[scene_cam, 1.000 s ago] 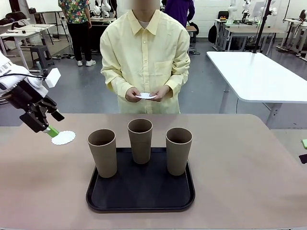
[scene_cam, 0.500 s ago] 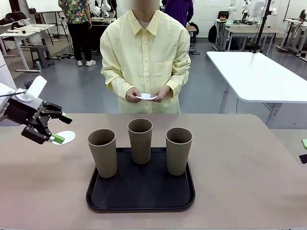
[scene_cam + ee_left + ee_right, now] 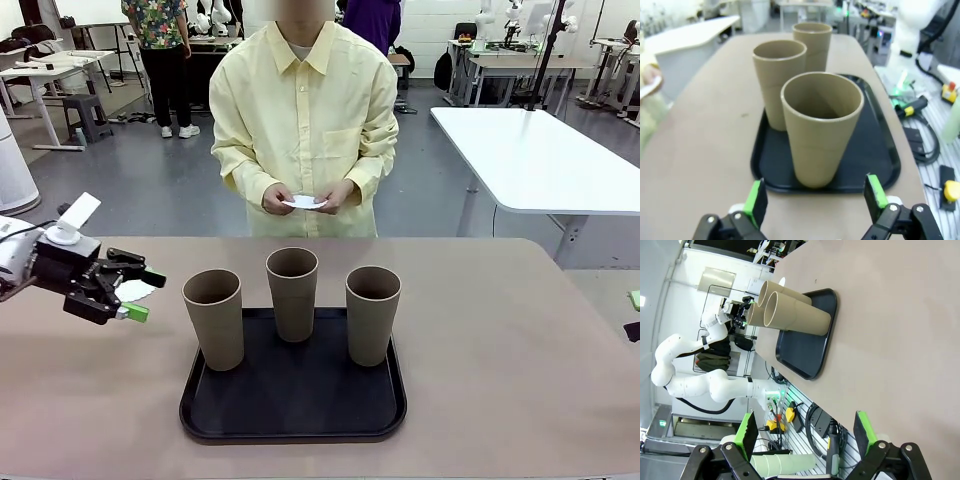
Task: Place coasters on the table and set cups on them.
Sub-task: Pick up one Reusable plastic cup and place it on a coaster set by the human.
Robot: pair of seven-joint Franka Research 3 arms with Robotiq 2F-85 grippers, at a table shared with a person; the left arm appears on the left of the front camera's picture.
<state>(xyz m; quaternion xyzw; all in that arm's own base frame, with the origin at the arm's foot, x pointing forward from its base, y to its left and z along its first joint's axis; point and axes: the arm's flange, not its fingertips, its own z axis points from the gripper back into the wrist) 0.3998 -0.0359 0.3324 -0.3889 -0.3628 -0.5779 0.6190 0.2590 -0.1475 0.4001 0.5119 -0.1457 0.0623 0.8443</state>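
The left claw (image 3: 143,296) hovers wide and empty, turned sideways towards the cups, low over the left end of the surface (image 3: 520,340). Just behind it one coaster (image 3: 131,289) lies flat on the smooth tan top, a thin white paper round with a lacy scalloped edge. To its right, three cups (image 3: 292,293) stand upright on a black tray (image 3: 292,425): tall, tapered, matte brown, without handles. In the left wrist view the left cup (image 3: 821,125) stands squarely ahead of the open pads. The step looks to be gripping that cup. The claw should close level on its lower wall, firmly because the taper could slip, then lift clear of the tray rim. Beyond, the person's hands (image 3: 278,198) hold white paper (image 3: 303,201), likely more coasters. The right claw (image 3: 805,432) is wide too and holds nothing.
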